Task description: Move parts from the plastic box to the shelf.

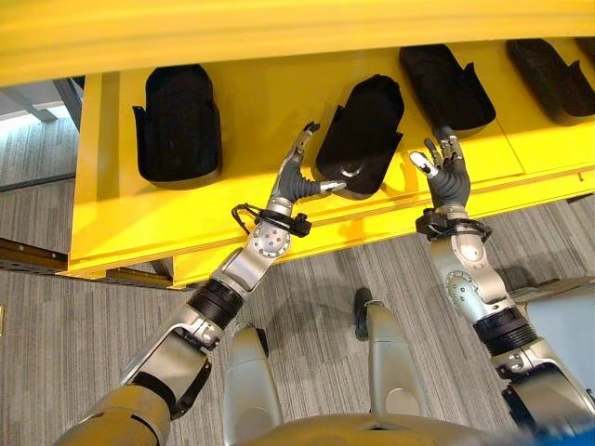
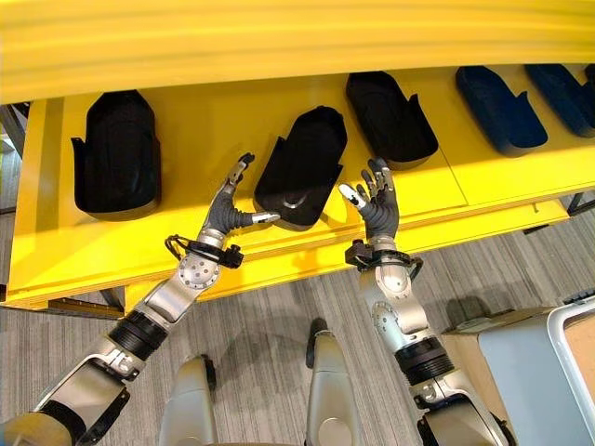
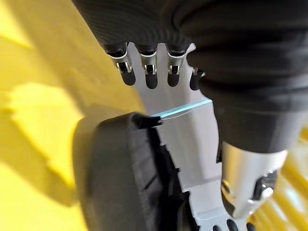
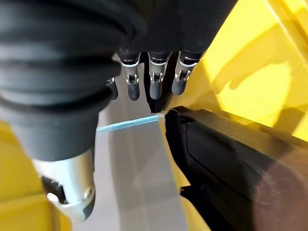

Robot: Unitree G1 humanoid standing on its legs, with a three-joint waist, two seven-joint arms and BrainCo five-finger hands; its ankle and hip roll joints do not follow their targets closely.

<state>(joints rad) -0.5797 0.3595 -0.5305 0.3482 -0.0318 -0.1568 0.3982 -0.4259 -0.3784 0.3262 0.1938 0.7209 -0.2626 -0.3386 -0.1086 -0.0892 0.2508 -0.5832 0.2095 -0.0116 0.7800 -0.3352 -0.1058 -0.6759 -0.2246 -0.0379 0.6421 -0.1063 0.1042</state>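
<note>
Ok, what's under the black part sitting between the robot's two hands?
The black part lies on the yellow shelf, with the left hand and right hand open on either side. Bare yellow shows all around it; whatever lies directly beneath is covered by the part itself.

rightmost black part (image 1: 586,46) cut off

The parts (image 2: 302,167) look like matt black moulded plastic, the shelf (image 2: 214,121) smooth glossy yellow, perhaps painted metal.
</note>
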